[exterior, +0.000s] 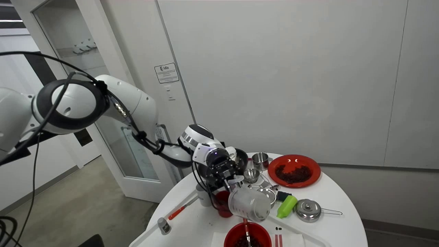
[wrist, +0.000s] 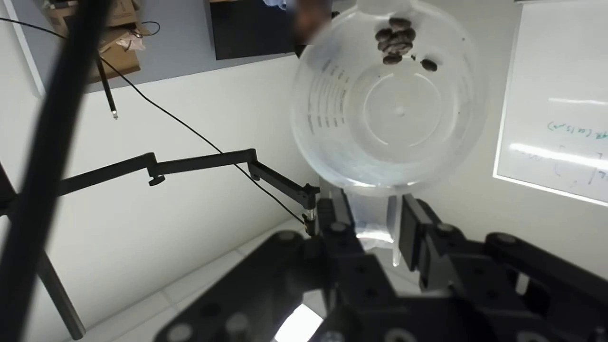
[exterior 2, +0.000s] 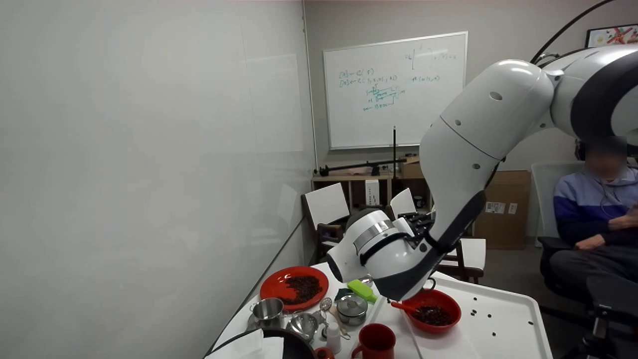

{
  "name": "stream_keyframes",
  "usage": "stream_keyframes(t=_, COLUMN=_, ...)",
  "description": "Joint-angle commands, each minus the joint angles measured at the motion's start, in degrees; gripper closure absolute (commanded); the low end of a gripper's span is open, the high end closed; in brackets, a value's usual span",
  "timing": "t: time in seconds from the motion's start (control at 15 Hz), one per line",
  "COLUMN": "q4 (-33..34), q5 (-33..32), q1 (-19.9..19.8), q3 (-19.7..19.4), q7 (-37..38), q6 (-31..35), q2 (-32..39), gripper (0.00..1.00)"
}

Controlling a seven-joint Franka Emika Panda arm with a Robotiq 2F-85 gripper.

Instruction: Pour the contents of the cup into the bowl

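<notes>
Aloft over a round white bench [exterior: 346, 236], a clear measuring cup [exterior: 248, 202] hangs by its handle from the fingers [wrist: 412, 232] of a white robot arm [exterior: 133, 97], tipped well off upright. In the wrist view, the fingers are drawn together on either side of the handle, leaving only its width between them. A small clump of dark beans [wrist: 396, 45] lies inside the cup on the spout side, with one more bean just beside it.

In an exterior view, a red bowl [exterior: 262, 235] appears just below the cup, though whether the cup is straight above it cannot be told. The bowl, set within a white tray [exterior 2: 516, 344], holds dark beans of its own and a red-handled utensil [exterior 2: 404, 307] leaning on its rim; several loose beans [exterior 2: 490, 315] dot the tray.

A red mug [exterior 2: 377, 344] stands upright near the bowl in both exterior views. Close to the wall [exterior: 284, 79], a red plate [exterior: 293, 160] carries a spread of dark beans, with a steel cup [exterior: 260, 160] near its edge. A lidded steel pan [exterior: 308, 210] rests just beside a bright green object [exterior: 287, 206] whose kind cannot be made out. In the background, a person [exterior 2: 580, 207] in a blue and lavender hoodie sits in a chair [exterior 2: 542, 189], face blurred, and a whiteboard [exterior 2: 394, 119] bears green writing.
</notes>
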Motion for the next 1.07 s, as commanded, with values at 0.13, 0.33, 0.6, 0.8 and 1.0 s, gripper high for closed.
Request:
stream_keyframes(t=0.13, q4=0.2, q5=-0.9, q1=-5.7, q3=7.0, q7=-5.7, q6=0.8, q2=-1.3, gripper=0.89)
stream_keyframes(t=0.33, q4=-0.1, q5=-0.4, q1=-7.5, q3=9.1, q7=-10.2, q6=2.5, q2=-1.7, gripper=0.89)
stream_keyframes(t=0.6, q4=-1.9, q5=-0.4, q1=-9.4, q3=11.4, q7=-20.2, q6=7.5, q2=-3.3, gripper=0.89)
stream_keyframes(t=0.8, q4=-4.1, q5=-0.4, q1=-10.2, q3=12.6, q7=-27.2, q6=11.9, q2=-5.7, gripper=0.89)
stream_keyframes(t=1.0, q4=-7.0, q5=-0.2, q1=-10.3, q3=13.6, q7=-33.8, q6=16.1, q2=-9.0, gripper=0.89)
